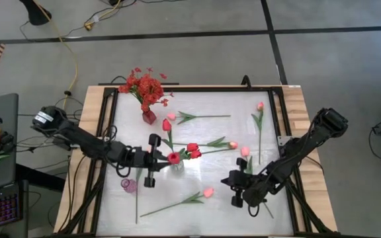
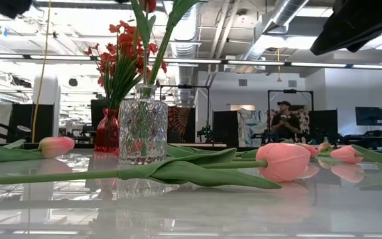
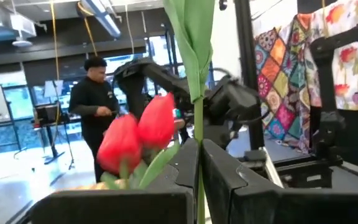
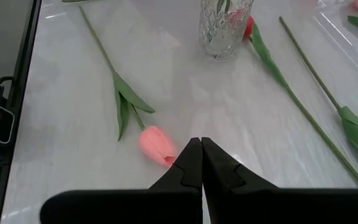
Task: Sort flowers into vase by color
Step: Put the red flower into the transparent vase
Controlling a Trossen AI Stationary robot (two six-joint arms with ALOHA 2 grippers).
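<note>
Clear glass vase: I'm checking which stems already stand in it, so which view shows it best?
The low view: the clear glass vase stands side-on, its cut pattern and the stems inside visible. The high view shows it from above, under red tulips. The right wrist view cuts off its top; the left wrist view misses it.

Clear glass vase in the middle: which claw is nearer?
Left. The left claw, shut on a red tulip stem, sits right beside the clear glass vase. The right claw, shut and empty, is farther off, by a pink tulip.
</note>
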